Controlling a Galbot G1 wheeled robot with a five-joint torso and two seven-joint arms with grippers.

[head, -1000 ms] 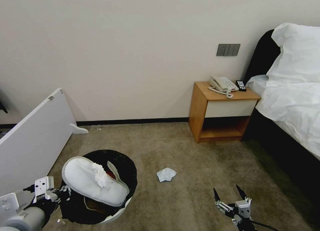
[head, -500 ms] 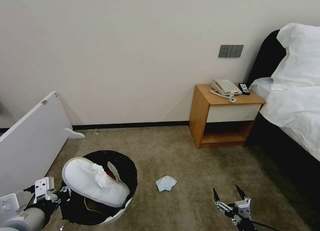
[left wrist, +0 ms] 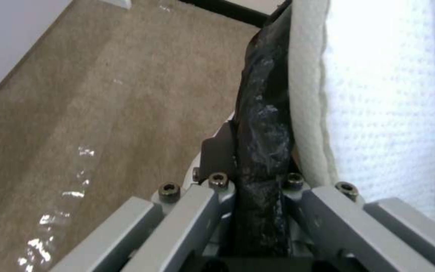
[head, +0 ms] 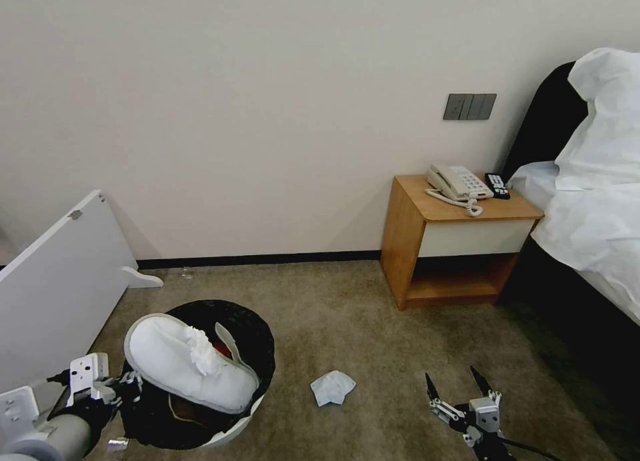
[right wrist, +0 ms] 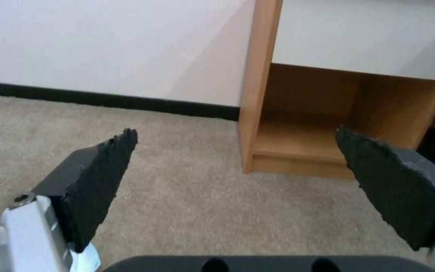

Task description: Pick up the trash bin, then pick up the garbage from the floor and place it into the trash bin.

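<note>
The trash bin [head: 248,328], white with a black bag over its rim, hangs tilted at the lower left of the head view. My left gripper [head: 127,386] is shut on its bagged rim [left wrist: 264,151]. A white slipper [head: 167,364] lies across the bin's mouth, with a crumpled tissue [head: 199,351] on it and something red [head: 219,345] beside it. Another white crumpled tissue [head: 332,387] lies on the beige carpet floor [head: 347,314] between the bin and my right gripper [head: 455,380]. That gripper hangs open and empty above the carpet, its black pads [right wrist: 99,177] wide apart.
A white board [head: 60,294] leans at the left near the wall. A wooden nightstand [head: 460,248] with a phone [head: 457,181] stands against the wall, and a bed [head: 593,228] takes up the right side. Open carpet lies between bin and nightstand.
The whole head view has shifted: wall, nightstand and tissue now sit lower and a little right in the picture, so the camera has moved. Both grippers and the bin keep their places.
</note>
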